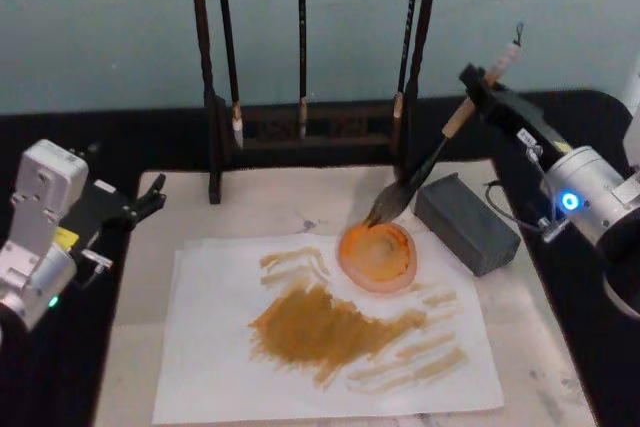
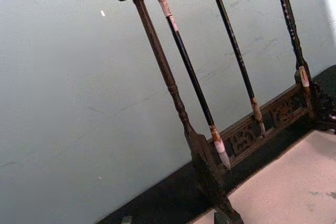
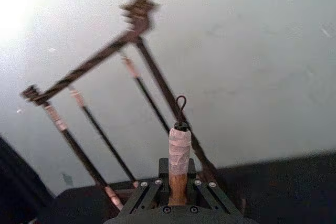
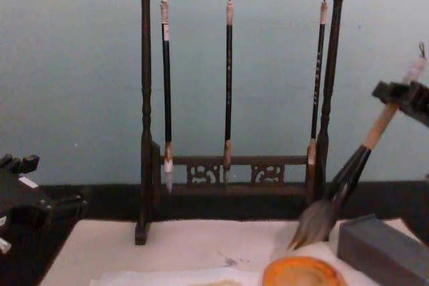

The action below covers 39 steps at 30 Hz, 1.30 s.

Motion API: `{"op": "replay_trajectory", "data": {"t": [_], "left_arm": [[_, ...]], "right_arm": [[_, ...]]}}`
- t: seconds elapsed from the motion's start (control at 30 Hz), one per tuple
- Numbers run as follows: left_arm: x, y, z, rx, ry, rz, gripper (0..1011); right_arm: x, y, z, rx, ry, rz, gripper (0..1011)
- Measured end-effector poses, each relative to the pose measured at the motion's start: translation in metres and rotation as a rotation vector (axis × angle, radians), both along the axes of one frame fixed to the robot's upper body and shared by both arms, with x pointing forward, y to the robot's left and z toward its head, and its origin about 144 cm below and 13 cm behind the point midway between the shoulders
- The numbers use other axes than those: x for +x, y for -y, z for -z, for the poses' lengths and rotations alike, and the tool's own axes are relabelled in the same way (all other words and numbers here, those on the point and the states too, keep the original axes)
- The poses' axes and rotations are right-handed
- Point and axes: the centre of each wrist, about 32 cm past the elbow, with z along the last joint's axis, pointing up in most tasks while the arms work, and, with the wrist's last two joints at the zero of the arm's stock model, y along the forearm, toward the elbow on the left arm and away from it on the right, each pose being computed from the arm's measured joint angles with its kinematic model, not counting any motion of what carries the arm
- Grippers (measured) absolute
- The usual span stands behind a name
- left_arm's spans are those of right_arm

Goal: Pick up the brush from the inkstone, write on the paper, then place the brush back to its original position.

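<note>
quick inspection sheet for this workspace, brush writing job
surface: beige mat on a black table
job's things: brush tilted, hairs at the orange dish far rim, contact unclear; paper carries brown strokes
clutter: grey block beside the dish; stand hung with three thin brushes
grippers: right gripper shut on the brush handle; left gripper parked at the mat's left edge
cables: thin dark cable by the right arm
surroundings: pale wall

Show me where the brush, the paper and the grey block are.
Brush (image 1: 388,205), head view, on the bristles.
Paper (image 1: 205,347), head view, on its bare left part.
Block (image 1: 468,217), head view, on its top face.
</note>
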Motion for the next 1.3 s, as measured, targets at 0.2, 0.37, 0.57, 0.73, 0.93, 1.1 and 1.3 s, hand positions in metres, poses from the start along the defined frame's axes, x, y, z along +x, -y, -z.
{"op": "replay_trajectory", "data": {"t": [0.2,0.37,0.57,0.73,0.93,1.1,1.3], "left_arm": [[0.000,0.000,0.000,0.000,0.000,0.000,1010],[0.000,0.000,0.000,0.000,0.000,0.000,1010],[0.000,0.000,0.000,0.000,0.000,0.000,1010],[0.000,0.000,0.000,0.000,0.000,0.000,1010],[0.000,0.000,0.000,0.000,0.000,0.000,1010],[0.000,0.000,0.000,0.000,0.000,0.000,1010],[0.000,0.000,0.000,0.000,0.000,0.000,1010]], "right_arm": [[-0.009,0.003,-0.009,-0.115,0.112,-0.043,173],[-0.018,0.006,-0.014,-0.202,0.179,-0.059,173],[-0.031,0.007,-0.016,-0.282,0.235,-0.061,173],[-0.039,0.005,-0.015,-0.314,0.264,-0.078,173],[-0.038,-0.002,-0.017,-0.338,0.297,-0.114,173],[-0.031,-0.009,-0.019,-0.348,0.322,-0.149,173],[-0.016,-0.020,-0.022,-0.357,0.353,-0.214,173]]}}
